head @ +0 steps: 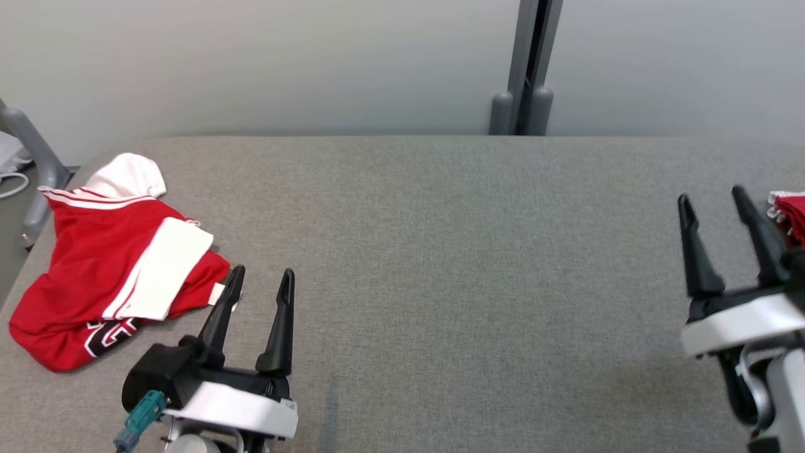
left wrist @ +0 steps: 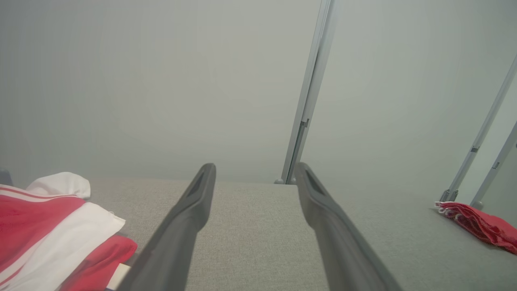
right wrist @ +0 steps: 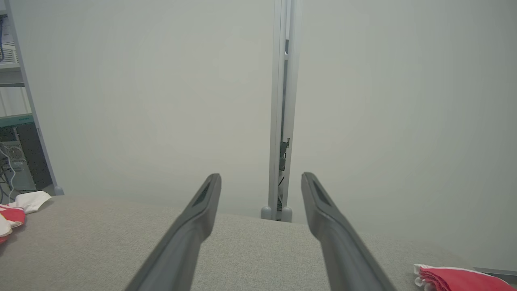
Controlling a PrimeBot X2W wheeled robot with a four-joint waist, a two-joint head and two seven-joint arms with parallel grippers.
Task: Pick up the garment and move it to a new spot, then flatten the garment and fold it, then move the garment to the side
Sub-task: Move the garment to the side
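Grey fabric-topped table [head: 453,264], rounded far corner at left, crumpled red-and-white garment [head: 88,270] lies at its left end near the edge, small red cloth [head: 793,217] with white trim lies at the far right, well apart

You have no text you can read outright here. On the red and white garment [head: 82,270] at the near left of the table [head: 440,251], a black print [head: 110,333] with white outline runs along the near edge, too folded to read. Its small white tag [head: 217,294] is too small to make out.
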